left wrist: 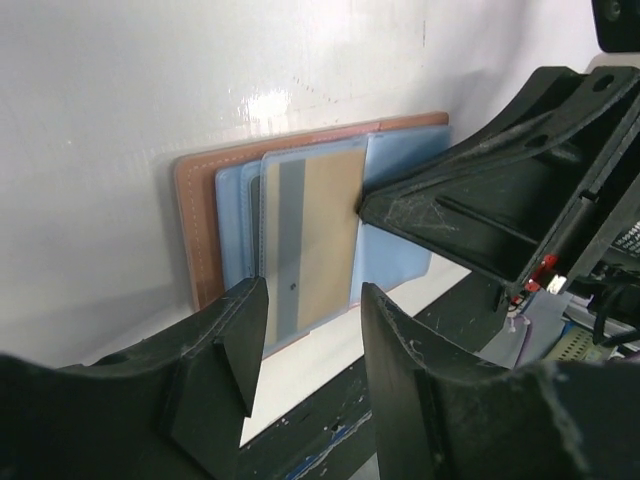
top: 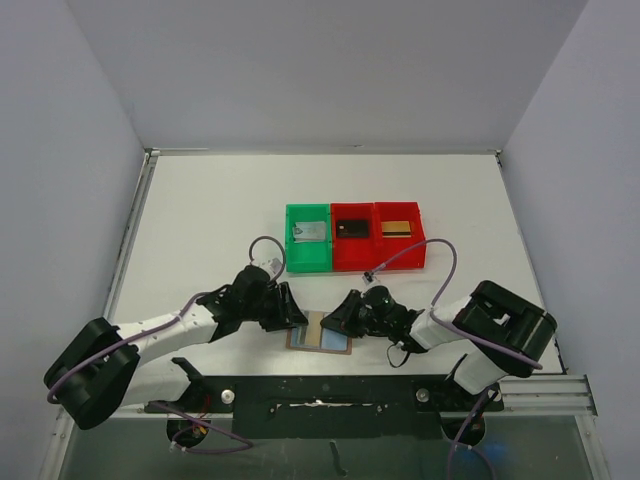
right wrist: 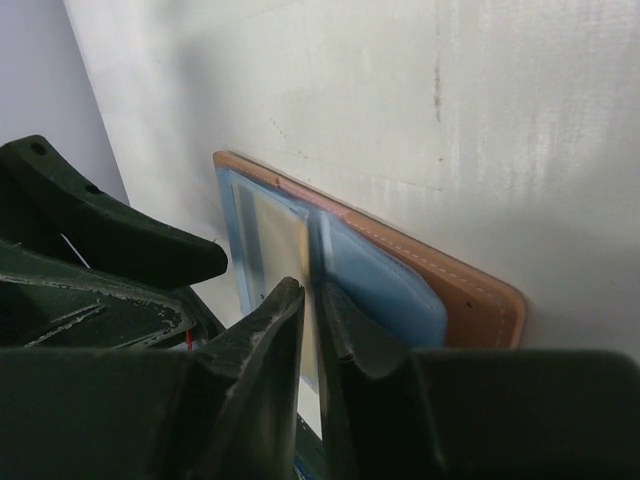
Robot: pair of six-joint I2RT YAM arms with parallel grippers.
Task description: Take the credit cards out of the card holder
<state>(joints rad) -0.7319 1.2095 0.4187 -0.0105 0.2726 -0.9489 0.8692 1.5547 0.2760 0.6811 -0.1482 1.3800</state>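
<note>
Your left fingers (left wrist: 315,290) are about half open with nothing between them. They sit low over the white tabletop (top: 200,230) and are aimed at the near end of the flat brown leather card holder (left wrist: 195,230). The card holder lies spread open on the tabletop between your two arms, with its stitched rim outermost and its smooth blue-grey pockets (left wrist: 400,250) facing up.

One thin, stiff tan-and-grey card (left wrist: 320,230) sits in the pocket near the middle. In the left wrist view, its long axis points straight back at your left fingers, and its short end lies just ahead of their gap.

Your right fingers (right wrist: 310,288) are all but closed, with only a sliver between them. Their tips are down at the card's long side edge, but you cannot tell from here whether they pinch that edge or merely rest on it. I'd judge the right arm the nearer one, so the coming move likely turns on drawing the card along its length without dragging the soft leather with it.

Well beyond, a green plastic bin (top: 293,255) holds a silver-grey card (top: 310,232). To its right, two red plastic bins (top: 352,258) hold a black card (top: 352,227) and a gold card (top: 397,227).
</note>
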